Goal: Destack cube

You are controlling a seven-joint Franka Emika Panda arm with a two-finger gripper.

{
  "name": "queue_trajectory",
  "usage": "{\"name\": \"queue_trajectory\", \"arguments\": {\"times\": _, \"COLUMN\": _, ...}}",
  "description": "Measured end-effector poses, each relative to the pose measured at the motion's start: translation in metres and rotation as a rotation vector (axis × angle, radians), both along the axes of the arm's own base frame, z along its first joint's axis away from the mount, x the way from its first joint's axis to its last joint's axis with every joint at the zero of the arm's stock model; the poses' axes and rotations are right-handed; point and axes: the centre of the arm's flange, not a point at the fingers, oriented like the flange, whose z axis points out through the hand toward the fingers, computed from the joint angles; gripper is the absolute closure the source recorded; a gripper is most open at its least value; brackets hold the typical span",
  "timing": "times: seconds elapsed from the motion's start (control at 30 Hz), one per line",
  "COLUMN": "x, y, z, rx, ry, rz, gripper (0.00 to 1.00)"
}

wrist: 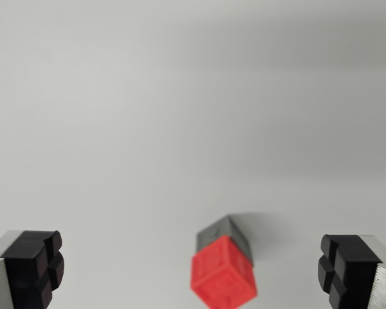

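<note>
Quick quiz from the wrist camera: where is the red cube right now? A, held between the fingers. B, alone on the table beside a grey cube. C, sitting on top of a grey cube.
C: the red cube sits atop the grey cube, with the open gripper touching neither.

A small red plastic cube [223, 272] sits on top of a grey cube [228, 237] in the lower centre of the frame, slightly right of the midline. The red one is turned a little against the grey one, so their edges do not line up, and its faces carry faint embossed marks too blurred to read. The stack rests on a plain, pale grey-white surface [180, 96] that fills the rest of the picture, with a soft shadow to the stack's upper right. The gripper [193, 270] stands wide apart: one black ribbed rubber pad [37, 267] on silver metal in the lower left corner, the other pad [344, 270] in the lower right. The stack lies between them, touching neither.
</note>
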Motion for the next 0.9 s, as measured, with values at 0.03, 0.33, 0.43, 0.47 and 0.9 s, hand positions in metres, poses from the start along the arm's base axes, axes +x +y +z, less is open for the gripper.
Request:
{"name": "queue_trajectory", "arguments": {"times": 0.03, "x": 0.0, "y": 0.0, "z": 0.0, "rx": 0.0, "ry": 0.0, "rz": 0.0, "gripper": 0.0}}
{"name": "queue_trajectory", "arguments": {"times": 0.33, "x": 0.0, "y": 0.0, "z": 0.0, "rx": 0.0, "ry": 0.0, "rz": 0.0, "gripper": 0.0}}
{"name": "queue_trajectory", "arguments": {"times": 0.43, "x": 0.0, "y": 0.0, "z": 0.0, "rx": 0.0, "ry": 0.0, "rz": 0.001, "gripper": 0.0}}
{"name": "queue_trajectory", "arguments": {"times": 0.47, "x": 0.0, "y": 0.0, "z": 0.0, "rx": 0.0, "ry": 0.001, "rz": 0.002, "gripper": 0.0}}
{"name": "queue_trajectory", "arguments": {"times": 0.9, "x": -0.012, "y": 0.0, "z": -0.008, "rx": 0.002, "ry": 0.001, "rz": 0.042, "gripper": 0.0}}
